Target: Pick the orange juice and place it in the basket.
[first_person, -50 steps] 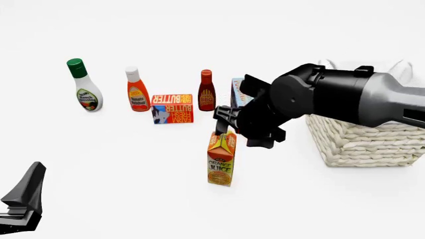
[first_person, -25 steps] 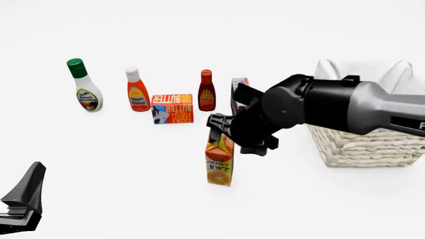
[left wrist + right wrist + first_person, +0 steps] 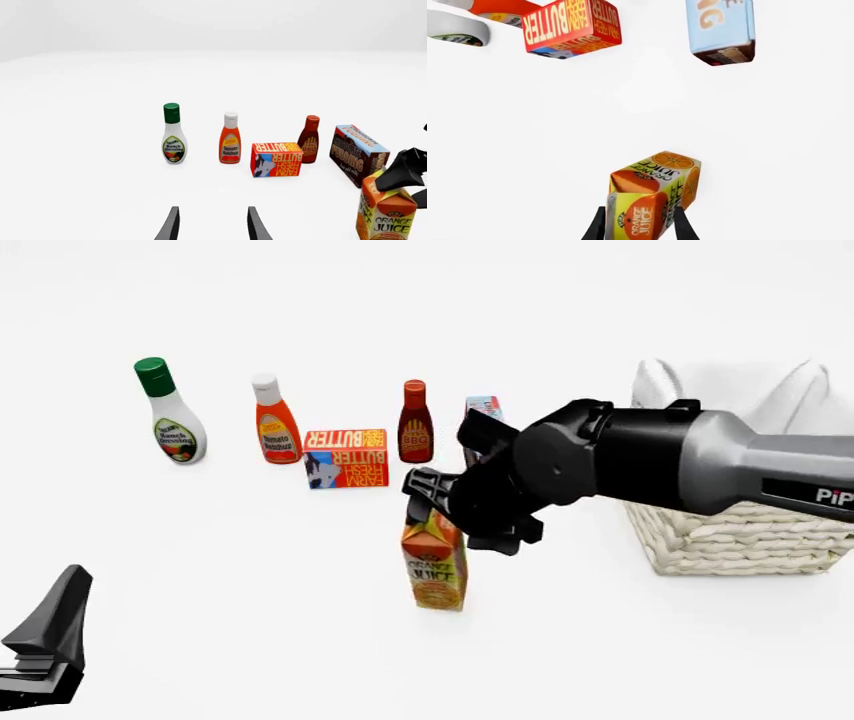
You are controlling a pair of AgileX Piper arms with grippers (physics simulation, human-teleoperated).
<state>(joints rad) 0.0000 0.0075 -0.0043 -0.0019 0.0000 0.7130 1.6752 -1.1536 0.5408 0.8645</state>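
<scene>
The orange juice [image 3: 434, 568] stands upright on the table left of the basket [image 3: 727, 535], and the right gripper [image 3: 637, 225] straddles its gabled top, likely for a lift across. Only its wrist view shows both fingers against the carton's sides (seemingly clamped); the left gripper [image 3: 211, 225] hangs idle, fingers apart.

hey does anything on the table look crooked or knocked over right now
The orange juice leans slightly instead of standing square, its top between the fingers of the right gripper. The butter box sits with its lettering upside down. Nothing is spilled or toppled.
</scene>
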